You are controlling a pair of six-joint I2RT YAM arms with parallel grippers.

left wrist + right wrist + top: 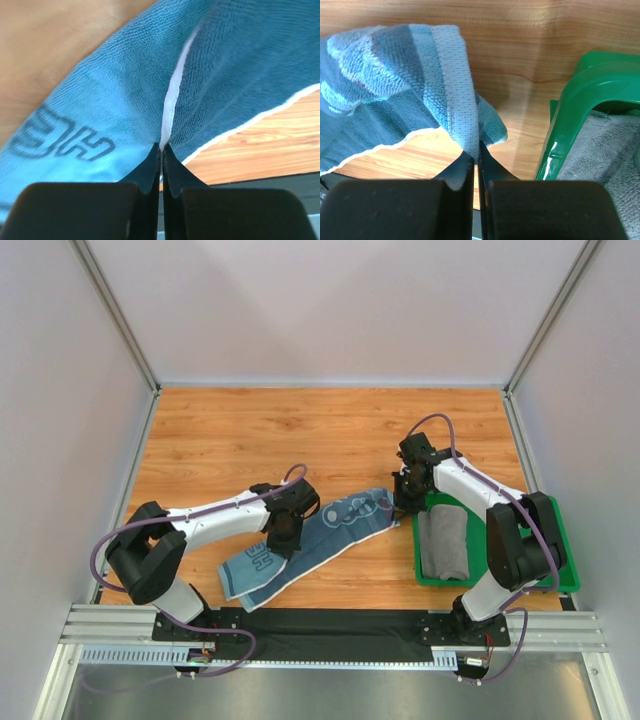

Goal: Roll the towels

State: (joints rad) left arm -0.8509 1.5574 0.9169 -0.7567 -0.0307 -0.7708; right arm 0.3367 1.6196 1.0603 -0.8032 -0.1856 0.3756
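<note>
Top external: left gripper (282, 537) and right gripper (404, 504) each pinch the blue towel (335, 525), left of the green tray (566, 565) holding a grey towel (445, 545).

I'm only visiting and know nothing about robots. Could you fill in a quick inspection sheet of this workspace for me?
Surface: wooden table, no spills seen.
Job's things: blue towel lies rumpled and unrolled between the arms; grey towel lies in the green tray on the right.
Clutter: nothing seen.
Grippers: left gripper shut on a fold of the blue towel; right gripper shut on its hemmed edge.
Cables: a purple cable loops along each arm, no snag seen.
Surroundings: pale walls on three sides; metal rail at the near edge.
</note>
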